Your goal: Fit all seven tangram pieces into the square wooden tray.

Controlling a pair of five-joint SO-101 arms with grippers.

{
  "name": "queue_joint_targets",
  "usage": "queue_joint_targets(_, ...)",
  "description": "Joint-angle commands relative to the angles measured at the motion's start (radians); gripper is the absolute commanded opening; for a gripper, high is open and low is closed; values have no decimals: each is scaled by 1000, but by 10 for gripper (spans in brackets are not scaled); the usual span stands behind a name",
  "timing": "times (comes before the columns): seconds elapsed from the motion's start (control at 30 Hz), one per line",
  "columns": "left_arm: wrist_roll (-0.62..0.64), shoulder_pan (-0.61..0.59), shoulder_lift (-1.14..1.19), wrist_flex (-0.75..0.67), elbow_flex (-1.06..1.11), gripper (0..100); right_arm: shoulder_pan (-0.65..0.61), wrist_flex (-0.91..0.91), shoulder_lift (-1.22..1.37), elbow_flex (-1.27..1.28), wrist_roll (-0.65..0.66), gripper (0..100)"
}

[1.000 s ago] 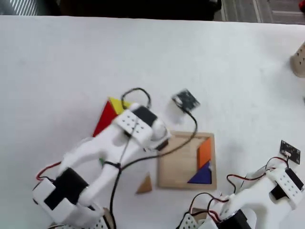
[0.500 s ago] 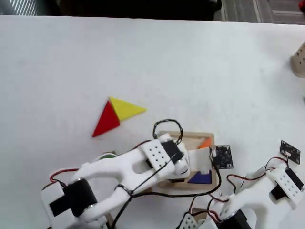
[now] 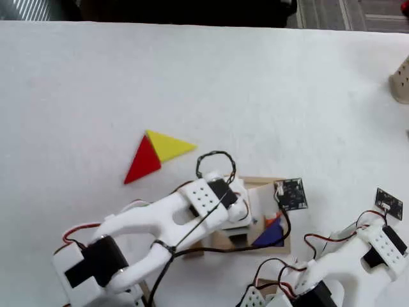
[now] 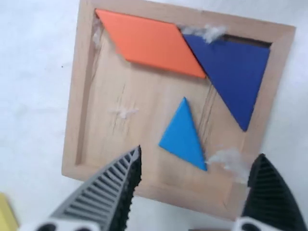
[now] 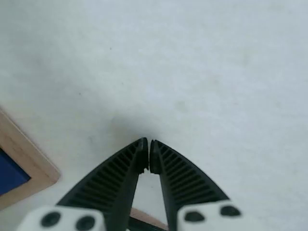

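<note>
The white table point(image 3: 287, 83) bears a wooden tray point(image 4: 120, 96), red triangle point(image 3: 144, 162) and yellow triangle point(image 3: 167, 146).

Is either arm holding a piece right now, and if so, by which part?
Nothing is held. The left tool is open above the tray, the light blue triangle lying loose inside; the right tool is shut on nothing.

White table point(image 3: 268, 77), beige perforated object point(image 3: 401, 80)

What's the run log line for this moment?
left gripper open above tray; inside: orange parallelogram, navy triangle, light-blue triangle; right gripper shut
</note>
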Motion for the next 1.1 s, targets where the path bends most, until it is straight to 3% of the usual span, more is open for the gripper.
queue_joint_targets(0.0,-8,-16,-56,51,-3,358,-10,1,-24,-5,8,17)
queue_joint_targets(0.2,0,-107,-156,147,-11,358,-10,1,-24,-5,8,17)
queue_joint_targets(0.33,5,-268,-292,167,12,358,-10,1,-24,-5,8,17)
queue_joint_targets(0.53,123,-519,-490,166,101,358,-10,-1,-24,-5,8,17)
queue_joint_targets(0.8,124,-797,-648,172,290,359,-64,-19,-22,-5,8,17)
queue_joint_targets(1.07,121,-997,-812,186,526,341,-312,18,-30,-83,8,17)
